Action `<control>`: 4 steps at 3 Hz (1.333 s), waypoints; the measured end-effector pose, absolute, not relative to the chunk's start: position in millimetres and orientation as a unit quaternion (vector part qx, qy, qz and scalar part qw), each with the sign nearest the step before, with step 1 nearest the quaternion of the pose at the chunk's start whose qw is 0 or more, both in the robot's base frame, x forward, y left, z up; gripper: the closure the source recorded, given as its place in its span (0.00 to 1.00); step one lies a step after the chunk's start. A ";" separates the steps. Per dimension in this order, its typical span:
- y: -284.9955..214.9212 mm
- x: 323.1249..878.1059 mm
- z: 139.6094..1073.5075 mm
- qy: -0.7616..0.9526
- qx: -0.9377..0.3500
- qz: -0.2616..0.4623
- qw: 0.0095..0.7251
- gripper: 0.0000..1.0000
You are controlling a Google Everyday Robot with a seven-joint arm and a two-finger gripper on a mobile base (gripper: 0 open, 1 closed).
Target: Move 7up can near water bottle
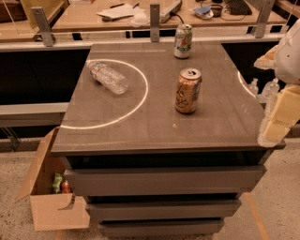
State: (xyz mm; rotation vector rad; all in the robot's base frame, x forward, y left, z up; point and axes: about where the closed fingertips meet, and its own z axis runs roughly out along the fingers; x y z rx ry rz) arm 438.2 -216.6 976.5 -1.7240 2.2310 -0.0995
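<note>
7up can [183, 41] upright at table's [220, 126] far edge, well apart from water bottle [108, 77] lying far-left. Gripper [280, 117] off right edge, probably pre-reach; open.

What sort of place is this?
Probably an office or lab: desks with a keyboard and papers behind, a grey drawer cabinet holding the 7up can and water bottle, the gripper at its right edge.
</note>
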 end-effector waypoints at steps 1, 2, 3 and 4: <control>-216.6 438.2 976.5 0.781 -0.603 -0.035 0.160 0.00; -231.1 469.9 981.3 0.804 -0.558 -0.033 0.203 0.00; -259.8 523.6 989.0 0.825 -0.498 -0.032 0.265 0.00; -284.7 570.9 992.2 0.836 -0.431 -0.006 0.340 0.00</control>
